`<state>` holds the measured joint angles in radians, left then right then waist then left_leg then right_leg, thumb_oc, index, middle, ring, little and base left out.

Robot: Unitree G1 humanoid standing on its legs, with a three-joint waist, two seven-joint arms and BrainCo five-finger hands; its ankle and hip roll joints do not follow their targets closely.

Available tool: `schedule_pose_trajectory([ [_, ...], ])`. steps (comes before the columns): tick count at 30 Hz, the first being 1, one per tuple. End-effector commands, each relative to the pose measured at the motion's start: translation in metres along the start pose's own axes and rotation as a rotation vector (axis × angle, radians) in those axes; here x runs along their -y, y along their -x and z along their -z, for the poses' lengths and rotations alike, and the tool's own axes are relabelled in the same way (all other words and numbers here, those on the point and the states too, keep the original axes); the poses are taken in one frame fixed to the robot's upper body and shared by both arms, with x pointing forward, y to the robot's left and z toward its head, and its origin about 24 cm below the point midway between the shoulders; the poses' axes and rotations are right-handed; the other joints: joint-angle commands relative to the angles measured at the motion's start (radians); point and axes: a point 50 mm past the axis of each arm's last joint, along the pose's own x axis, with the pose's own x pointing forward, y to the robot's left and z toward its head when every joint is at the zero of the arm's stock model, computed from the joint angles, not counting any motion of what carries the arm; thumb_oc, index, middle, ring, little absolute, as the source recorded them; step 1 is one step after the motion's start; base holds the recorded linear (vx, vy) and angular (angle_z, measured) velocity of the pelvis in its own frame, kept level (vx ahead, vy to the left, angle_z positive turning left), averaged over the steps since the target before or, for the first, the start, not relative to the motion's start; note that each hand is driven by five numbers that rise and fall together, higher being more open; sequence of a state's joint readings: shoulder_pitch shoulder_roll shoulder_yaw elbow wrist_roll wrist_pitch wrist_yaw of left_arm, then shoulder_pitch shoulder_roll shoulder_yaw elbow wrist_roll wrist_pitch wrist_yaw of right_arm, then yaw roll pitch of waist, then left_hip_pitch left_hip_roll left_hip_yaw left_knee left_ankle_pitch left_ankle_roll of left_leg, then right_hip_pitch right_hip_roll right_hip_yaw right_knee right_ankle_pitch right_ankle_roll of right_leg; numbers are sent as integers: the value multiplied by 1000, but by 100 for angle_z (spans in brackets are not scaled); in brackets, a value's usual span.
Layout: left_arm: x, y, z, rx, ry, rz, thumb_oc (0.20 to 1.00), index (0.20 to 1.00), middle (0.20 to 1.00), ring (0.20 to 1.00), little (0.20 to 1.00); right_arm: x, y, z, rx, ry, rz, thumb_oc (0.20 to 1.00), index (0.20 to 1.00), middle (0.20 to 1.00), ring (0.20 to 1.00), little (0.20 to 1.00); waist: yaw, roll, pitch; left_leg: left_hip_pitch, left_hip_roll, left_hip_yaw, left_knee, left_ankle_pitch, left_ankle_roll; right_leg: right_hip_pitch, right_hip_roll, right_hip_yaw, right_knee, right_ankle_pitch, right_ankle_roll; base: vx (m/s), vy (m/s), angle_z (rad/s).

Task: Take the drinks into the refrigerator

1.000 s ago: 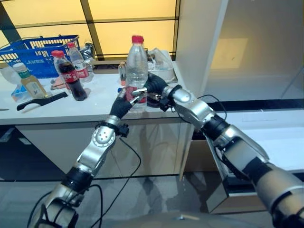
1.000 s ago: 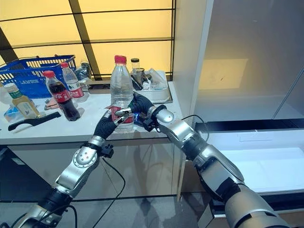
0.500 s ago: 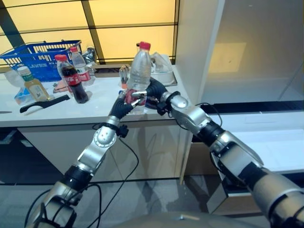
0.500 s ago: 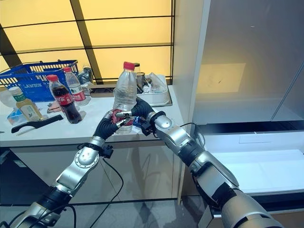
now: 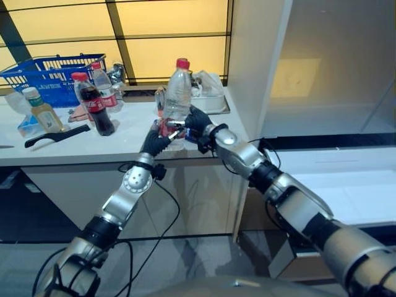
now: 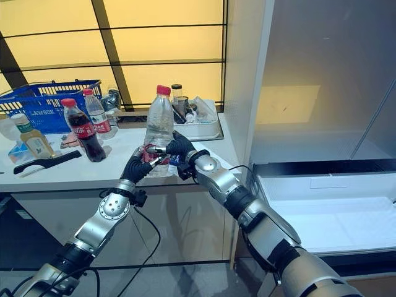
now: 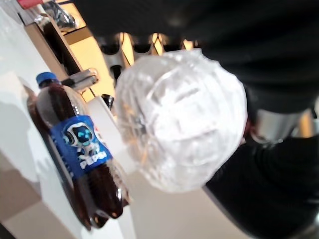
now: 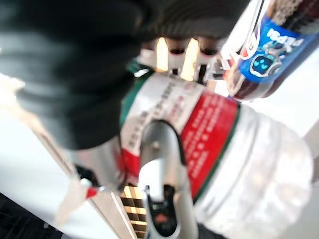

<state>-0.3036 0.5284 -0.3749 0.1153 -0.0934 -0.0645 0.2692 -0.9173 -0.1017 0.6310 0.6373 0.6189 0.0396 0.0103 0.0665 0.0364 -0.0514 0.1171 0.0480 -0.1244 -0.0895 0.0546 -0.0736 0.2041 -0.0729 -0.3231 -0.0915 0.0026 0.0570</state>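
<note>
Where the left eye view looks down on the white surface (image 5: 93,145), the left hand (image 5: 154,139) and right hand (image 5: 195,120) both clasp the clear water bottle (image 5: 177,93), which is held up in the air near the front edge. From the left wrist view, the bottle's base shows beside a dark cola bottle (image 7: 75,159). From the right wrist view, a silver finger (image 8: 162,169) curls over the bottle's red label.

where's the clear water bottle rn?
In the eye views, the clear water bottle is held above the counter's front edge, clasped between the left hand and right hand, before the white tray.
</note>
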Motion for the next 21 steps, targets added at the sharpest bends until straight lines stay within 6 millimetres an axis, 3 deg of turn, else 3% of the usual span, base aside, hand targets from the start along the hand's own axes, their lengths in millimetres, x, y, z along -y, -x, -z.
schedule_pose_trajectory([
  [1,5,-35,-74,345,-8,27,200,200,200,200,200,-23,-22,-57,183,82,-41,200,200,200,200,200,7,-25,-16,63,-47,48,4,-131,69,27,-32,80,35,-83,26,0,0,0],
  [5,4,-34,-69,324,19,14,200,200,200,200,200,-20,-21,-57,182,98,-28,200,200,200,200,200,7,-27,-11,59,-48,49,4,-128,69,23,-30,81,33,-80,26,0,0,0],
  [6,3,-33,-67,316,28,13,498,498,498,498,498,-18,-20,-57,187,98,-25,200,200,200,200,200,7,-26,-11,59,-48,49,3,-128,69,23,-30,81,31,-79,26,0,0,0],
  [7,3,-32,-66,312,32,11,598,598,598,598,598,-17,-19,-56,186,100,-23,200,200,200,200,200,7,-26,-10,59,-48,50,3,-127,69,22,-30,82,30,-78,26,0,0,0],
  [8,3,-32,-65,305,36,10,749,749,749,749,749,-16,-18,-57,192,101,-19,200,200,200,200,200,7,-26,-10,58,-48,51,3,-127,69,21,-29,82,30,-78,26,0,0,0],
  [9,3,-31,-64,300,41,11,1000,1000,1000,1000,1000,-15,-17,-58,194,102,-18,200,200,200,200,200,6,-25,-9,58,-48,51,3,-127,69,21,-29,83,30,-77,26,0,0,0],
  [15,3,-30,-56,266,67,8,1000,1000,1000,1000,1000,-4,-13,-63,221,92,10,200,200,200,200,200,5,-25,-5,57,-47,54,3,-127,69,18,-30,87,28,-74,27,0,0,0],
  [21,9,-18,-31,148,164,34,1000,1000,1000,1000,1000,10,-4,-69,259,73,35,200,200,200,200,200,5,-25,1,56,-47,56,3,-127,70,13,-30,90,28,-72,27,0,0,0],
])
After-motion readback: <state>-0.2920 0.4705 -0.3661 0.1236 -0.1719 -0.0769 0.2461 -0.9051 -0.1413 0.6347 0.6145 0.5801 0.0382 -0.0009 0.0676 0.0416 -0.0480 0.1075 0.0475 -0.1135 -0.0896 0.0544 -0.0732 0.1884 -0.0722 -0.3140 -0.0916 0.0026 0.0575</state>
